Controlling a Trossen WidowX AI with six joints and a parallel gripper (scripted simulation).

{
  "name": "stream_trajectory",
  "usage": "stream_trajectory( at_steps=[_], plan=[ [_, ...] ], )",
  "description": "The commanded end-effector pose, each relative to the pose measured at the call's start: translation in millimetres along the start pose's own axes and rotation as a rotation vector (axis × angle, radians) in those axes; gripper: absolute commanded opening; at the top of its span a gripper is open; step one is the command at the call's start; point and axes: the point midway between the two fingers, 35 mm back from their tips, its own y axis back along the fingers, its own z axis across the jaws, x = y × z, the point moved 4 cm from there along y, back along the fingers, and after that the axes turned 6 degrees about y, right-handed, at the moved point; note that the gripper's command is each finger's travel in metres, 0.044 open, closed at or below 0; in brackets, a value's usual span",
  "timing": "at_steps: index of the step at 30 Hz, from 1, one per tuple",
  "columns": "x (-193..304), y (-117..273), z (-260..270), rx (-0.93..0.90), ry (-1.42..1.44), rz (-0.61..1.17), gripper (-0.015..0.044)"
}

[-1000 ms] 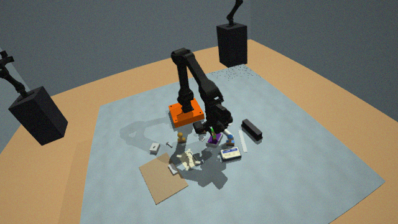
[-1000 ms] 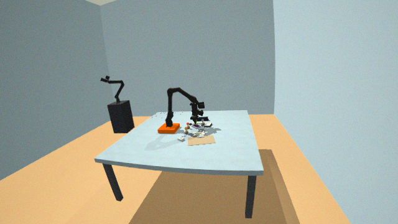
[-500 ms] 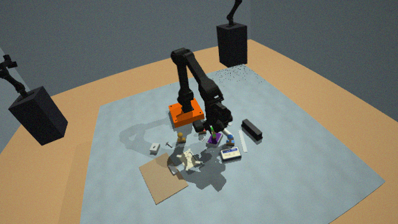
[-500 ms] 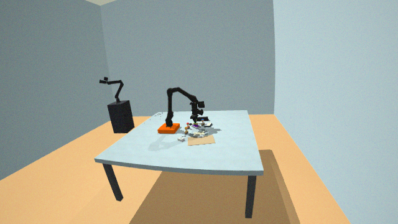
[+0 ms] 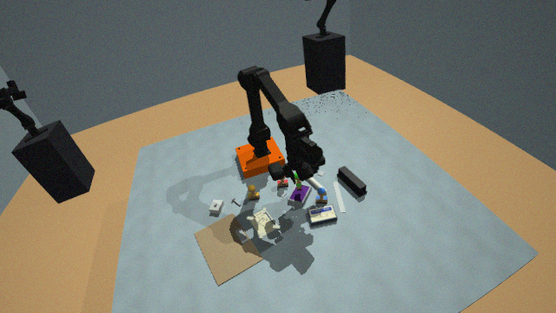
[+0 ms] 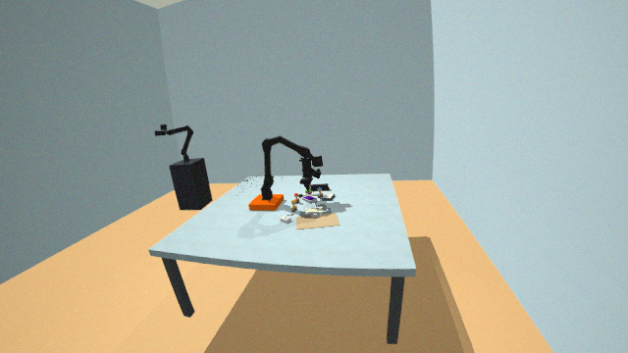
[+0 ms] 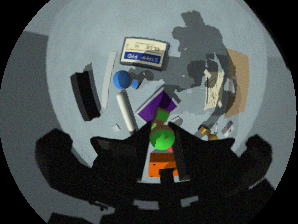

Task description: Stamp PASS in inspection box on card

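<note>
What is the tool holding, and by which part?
The tool holds the green stamp, apparently by its handle, just below the round knob.
</note>
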Motion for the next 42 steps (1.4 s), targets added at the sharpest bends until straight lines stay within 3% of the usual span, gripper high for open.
stream_trajectory(
  at_steps=[1, 14, 42],
  plan=[
    [-1, 11, 0, 0.001, 0.000, -0.014, 0.0000],
    [-1, 23, -3, 0.001, 0.014, -0.014, 0.0000],
    [-44, 26, -109, 0.015, 0.627, -0.021, 0.0000]
  ],
)
